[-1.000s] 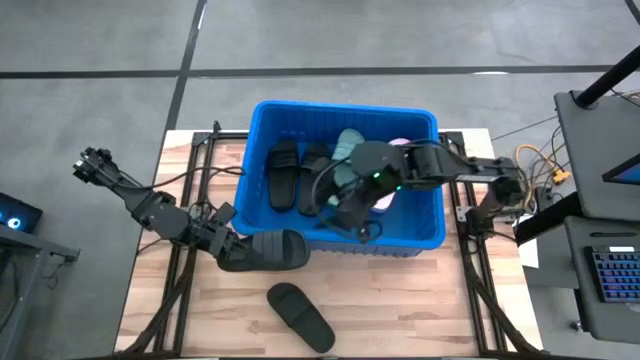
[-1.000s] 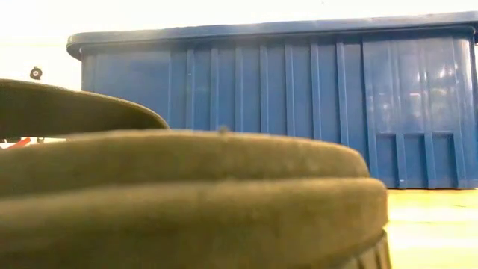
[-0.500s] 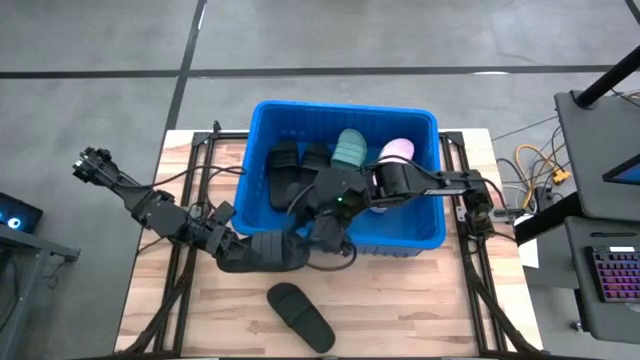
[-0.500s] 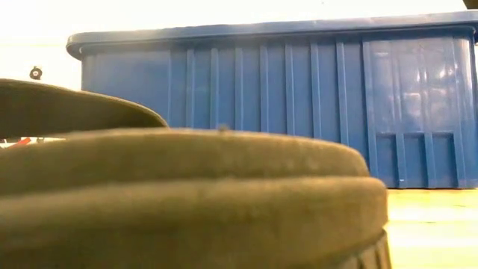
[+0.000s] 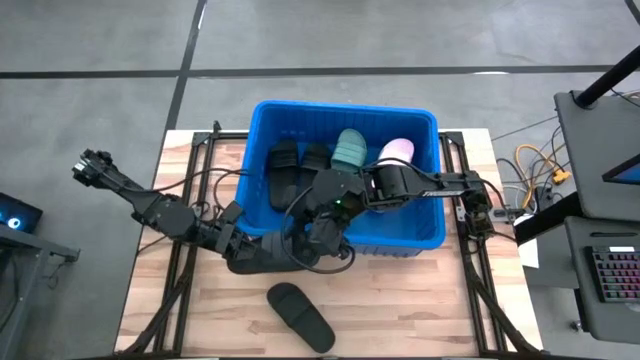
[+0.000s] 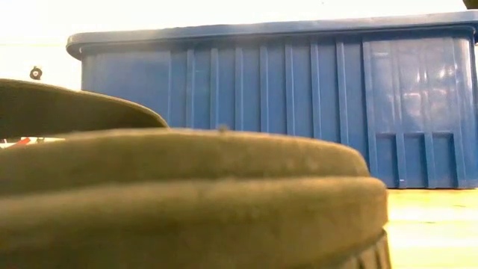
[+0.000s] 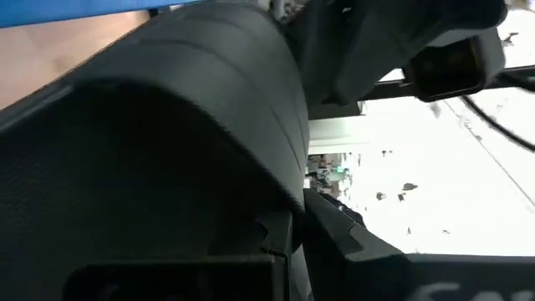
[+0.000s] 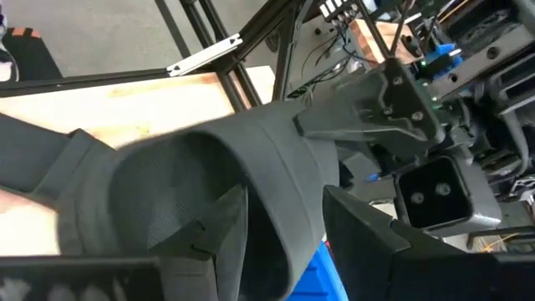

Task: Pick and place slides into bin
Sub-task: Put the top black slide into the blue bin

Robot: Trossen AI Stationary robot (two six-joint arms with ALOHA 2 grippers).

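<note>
The black slide [image 5: 268, 252] hangs just outside the bin's [image 5: 400, 243] near wall, at about seven o'clock from the bin's middle, clamped at its heel end by your left hand [image 5: 234, 255], whose fingers are pressed together on it. Your right hand [image 5: 318, 238] reaches over the near rim at the slide's three o'clock end, its fingers apart with one under the strap. Close it fully on the strap before the left lets go, then lift clear of the rim. Another black slide [image 5: 300, 316] lies on the bench [image 5: 420, 310] at six o'clock.
</note>
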